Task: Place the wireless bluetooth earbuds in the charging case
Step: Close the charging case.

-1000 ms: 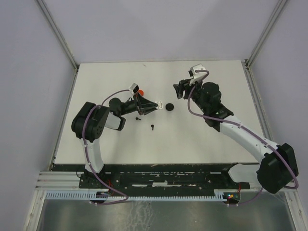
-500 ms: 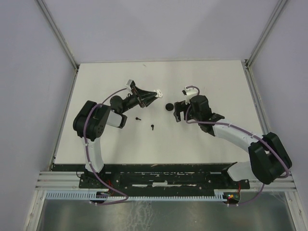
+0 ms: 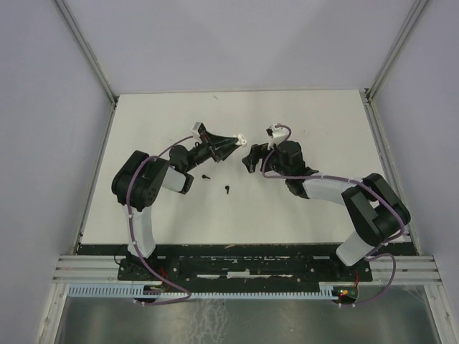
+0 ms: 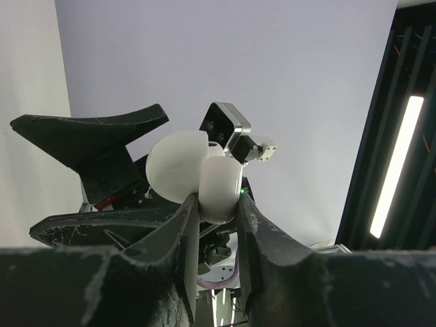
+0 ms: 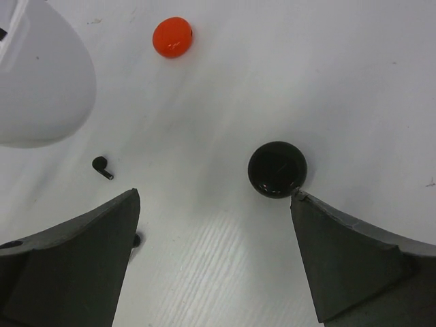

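**Leftward swing of the right tool (image 3: 249,159), now just beside the left tool (image 3: 237,141)**

Since a second ago: right arm folded in from the right-centre of the worktop (image 3: 315,115) and dropped low; left tool nudged toward the far edge.

Plain white worktop, matte, boxed in by pale lilac-grey walls (image 3: 237,43) on the left, far and right sides. Metal posts (image 3: 86,50) at the two far corners. Black rail (image 3: 215,252) along the near edge, carrying both arm bases.

Charging case (image 4: 204,178), white and rounded, clenched between the left tool's dark fingers (image 4: 189,231) and raised off the surface.

Two of the wireless bluetooth earbuds (image 3: 206,175), both black, lying loose on the worktop near the left arm, outside the case; second earbud (image 3: 227,190) a little nearer the rail, apart from the first.

Right tool released, jaws spread wide and grasping nothing. Black disc (image 5: 276,169) on the surface below them, clear of both fingers. Red disc (image 5: 172,37) further off, beyond the case.

Everything gathered centre-left, well apart from every edge. Only a narrow gap between the two tools. Broad stretches of worktop toward the far wall, the right wall and the near rail.
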`<action>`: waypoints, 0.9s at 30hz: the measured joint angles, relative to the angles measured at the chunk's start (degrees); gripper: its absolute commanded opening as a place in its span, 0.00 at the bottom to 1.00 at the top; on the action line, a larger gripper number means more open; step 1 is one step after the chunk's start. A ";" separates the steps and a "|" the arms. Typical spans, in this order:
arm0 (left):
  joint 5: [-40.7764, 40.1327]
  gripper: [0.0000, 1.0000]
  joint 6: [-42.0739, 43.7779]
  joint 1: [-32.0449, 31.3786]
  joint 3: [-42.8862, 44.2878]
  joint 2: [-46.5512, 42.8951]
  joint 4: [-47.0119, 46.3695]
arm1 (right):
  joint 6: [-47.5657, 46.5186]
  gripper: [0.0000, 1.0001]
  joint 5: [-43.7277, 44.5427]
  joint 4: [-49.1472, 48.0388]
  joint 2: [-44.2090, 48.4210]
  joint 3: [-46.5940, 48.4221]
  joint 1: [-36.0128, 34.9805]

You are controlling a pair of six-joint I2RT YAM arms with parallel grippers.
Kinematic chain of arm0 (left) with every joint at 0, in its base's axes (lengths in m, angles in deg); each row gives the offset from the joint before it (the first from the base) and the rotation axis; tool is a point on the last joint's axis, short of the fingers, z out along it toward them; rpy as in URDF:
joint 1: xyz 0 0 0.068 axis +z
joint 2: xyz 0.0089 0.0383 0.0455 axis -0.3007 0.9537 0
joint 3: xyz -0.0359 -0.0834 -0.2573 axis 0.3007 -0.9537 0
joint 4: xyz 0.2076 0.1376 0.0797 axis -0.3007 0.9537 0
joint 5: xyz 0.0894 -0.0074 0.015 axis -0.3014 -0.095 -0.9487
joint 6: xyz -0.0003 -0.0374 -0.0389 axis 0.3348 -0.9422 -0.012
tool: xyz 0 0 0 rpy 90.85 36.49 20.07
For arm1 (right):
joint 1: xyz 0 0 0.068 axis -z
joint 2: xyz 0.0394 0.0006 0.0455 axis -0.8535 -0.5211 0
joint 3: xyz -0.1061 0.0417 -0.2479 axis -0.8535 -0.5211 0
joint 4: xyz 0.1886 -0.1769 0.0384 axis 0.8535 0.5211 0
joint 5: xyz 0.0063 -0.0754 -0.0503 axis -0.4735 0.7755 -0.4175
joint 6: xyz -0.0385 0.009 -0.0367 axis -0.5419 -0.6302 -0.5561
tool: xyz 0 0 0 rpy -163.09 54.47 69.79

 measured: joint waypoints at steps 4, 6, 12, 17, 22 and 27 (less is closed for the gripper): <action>-0.07 0.03 0.00 -0.11 -0.13 0.00 0.00 | 1.36 0.99 -1.20 -4.50 -1.70 0.11 0.00; -0.09 0.03 -0.02 -0.15 -0.37 0.00 0.00 | 1.73 0.99 -1.57 -6.49 -2.23 0.22 -0.11; -0.04 0.03 0.00 -0.31 -1.25 0.00 -0.02 | 2.12 0.99 -1.55 -11.39 -3.41 0.37 -0.26; -0.07 0.03 -0.02 -0.31 -1.55 0.00 -0.02 | 2.34 0.99 -0.96 -14.03 -4.70 0.46 -0.26; -0.44 0.03 0.00 -0.28 -1.90 0.00 -0.07 | 2.23 0.99 -0.07 -14.82 -4.76 0.46 -0.26; -0.17 0.03 0.00 -0.31 -3.02 0.02 -0.04 | 1.25 0.99 1.79 -15.58 -4.74 0.46 -0.26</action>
